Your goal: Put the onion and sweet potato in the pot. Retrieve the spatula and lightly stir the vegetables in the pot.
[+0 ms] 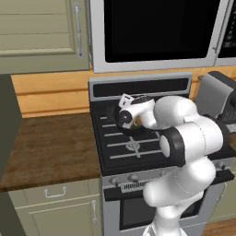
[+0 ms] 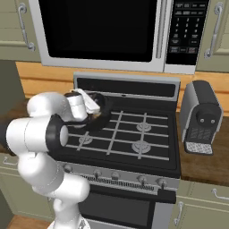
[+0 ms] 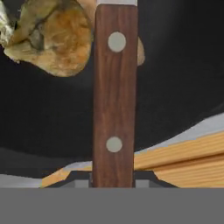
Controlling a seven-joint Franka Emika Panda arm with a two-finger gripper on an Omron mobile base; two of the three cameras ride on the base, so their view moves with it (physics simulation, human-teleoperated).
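We see the gripper (image 2: 92,105) clenched on the spatula (image 3: 114,96), its brown handle (two pale rivets) running straight down into the pot (image 3: 175,78). The pot sits on the stove (image 2: 134,134), at its rear left. Inside, the onion (image 3: 52,37) lies just beside the handle; the sweet potato (image 3: 140,50) peeks out behind it.

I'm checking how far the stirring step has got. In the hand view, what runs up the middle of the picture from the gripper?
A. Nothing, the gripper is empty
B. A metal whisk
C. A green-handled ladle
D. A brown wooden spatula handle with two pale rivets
D: the spatula shows its reddish-brown handle with two pale rivets rising from the gripper, reaching over the dark pot beside the onion.
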